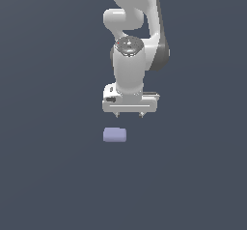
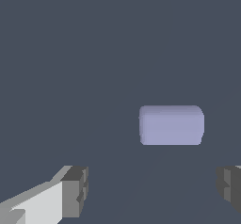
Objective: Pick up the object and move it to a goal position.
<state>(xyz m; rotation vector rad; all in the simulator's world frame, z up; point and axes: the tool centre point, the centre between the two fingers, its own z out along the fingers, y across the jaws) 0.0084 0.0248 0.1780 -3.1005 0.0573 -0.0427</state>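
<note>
My gripper [image 1: 129,115] hangs spread wide with nothing in it, above the floor. The block [image 1: 115,135] lies apart from it, toward the exterior view's left and nearer that camera. If I drop straight down now, I judge a finger [image 2: 75,191] could clip or miss it

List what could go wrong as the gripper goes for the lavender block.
1. The open gripper is not centered on the lavender block, which lies off toward the exterior view's left; a straight descent might land a finger on it or knock it aside.
2. In the wrist view the block is not between the fingers, so closing now would likely catch nothing.
</note>
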